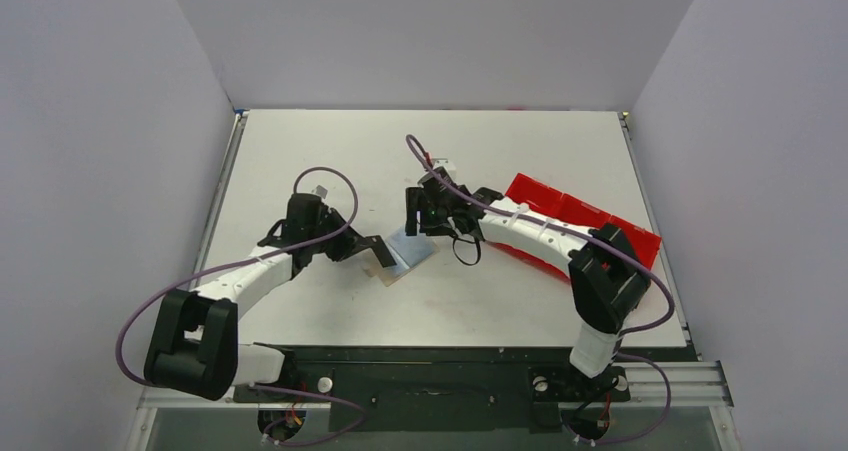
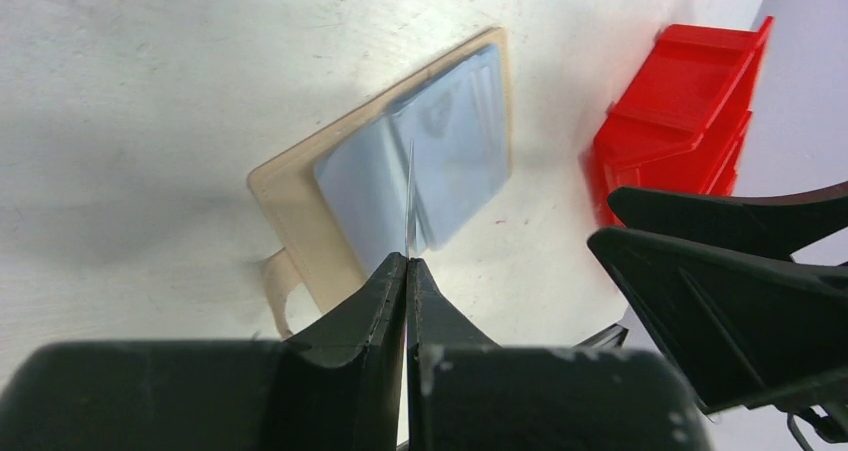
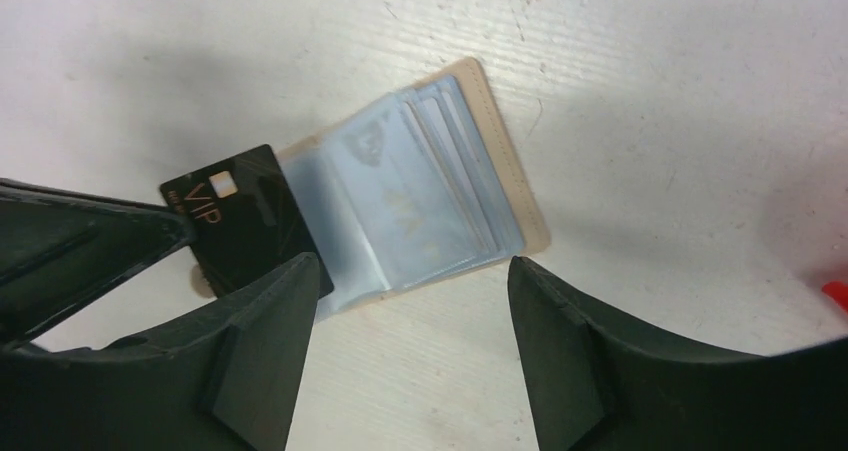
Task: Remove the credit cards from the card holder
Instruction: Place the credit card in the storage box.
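Note:
The card holder [image 1: 412, 254] lies open on the table, tan [image 2: 300, 211] with pale blue plastic sleeves [image 3: 420, 191]. My left gripper [image 2: 408, 261] is shut on a credit card, which shows edge-on as a thin line [image 2: 410, 196] in the left wrist view. The right wrist view shows that card as black with "VIP" on it [image 3: 245, 221], overlapping the holder's left end. Faint gold lettering shows through one sleeve [image 3: 405, 211]. My right gripper [image 3: 410, 266] hovers open over the holder's far edge with nothing between its fingers [image 3: 270, 311].
A red compartment tray [image 1: 575, 216] stands to the right of the holder, under the right arm, and also shows in the left wrist view [image 2: 690, 101]. The two grippers [image 1: 378, 251] [image 1: 425, 216] are close together over the holder.

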Robot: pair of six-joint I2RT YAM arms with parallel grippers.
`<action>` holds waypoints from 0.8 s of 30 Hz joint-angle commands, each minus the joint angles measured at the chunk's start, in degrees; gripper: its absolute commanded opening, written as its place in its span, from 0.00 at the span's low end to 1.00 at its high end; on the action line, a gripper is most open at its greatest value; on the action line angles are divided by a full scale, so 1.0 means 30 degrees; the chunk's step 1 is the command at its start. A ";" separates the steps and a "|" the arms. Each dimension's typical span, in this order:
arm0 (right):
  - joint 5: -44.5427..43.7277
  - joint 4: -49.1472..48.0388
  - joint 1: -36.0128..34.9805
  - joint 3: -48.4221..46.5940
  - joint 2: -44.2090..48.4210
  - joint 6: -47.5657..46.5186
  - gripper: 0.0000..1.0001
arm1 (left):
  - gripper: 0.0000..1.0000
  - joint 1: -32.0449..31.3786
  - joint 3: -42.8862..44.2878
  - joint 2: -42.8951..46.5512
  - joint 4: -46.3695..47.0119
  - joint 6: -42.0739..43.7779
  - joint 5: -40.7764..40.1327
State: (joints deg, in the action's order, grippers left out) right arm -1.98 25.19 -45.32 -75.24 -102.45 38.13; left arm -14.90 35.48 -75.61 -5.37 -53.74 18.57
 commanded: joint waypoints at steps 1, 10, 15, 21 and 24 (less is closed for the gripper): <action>0.2147 -0.1894 0.0756 0.0928 0.1817 -0.0033 0.66 | 0.00 0.0098 0.1370 0.0827 -0.0089 0.0348 0.0937; 0.6698 -0.6880 0.2259 0.4624 0.4601 0.0645 0.67 | 0.00 0.0100 0.2022 0.1761 0.2271 -0.0669 0.3734; 0.9246 -1.0114 0.3202 0.6104 0.5734 0.1670 0.67 | 0.00 0.0100 0.1998 0.2027 0.5120 -0.1995 0.5148; 1.1456 -1.2808 0.3607 0.7229 0.6610 0.3076 0.66 | 0.00 0.0073 0.2003 0.1441 0.8738 -0.3880 0.6916; 1.1579 -1.3083 0.3636 0.7380 0.6942 0.3302 0.63 | 0.00 0.0058 0.1861 0.1163 1.0431 -0.4809 0.7303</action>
State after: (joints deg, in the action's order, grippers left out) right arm 28.99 -6.33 -34.65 -53.71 -84.82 45.89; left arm -14.90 38.74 -71.40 14.06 -63.42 36.10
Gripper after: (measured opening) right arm 0.650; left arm 0.004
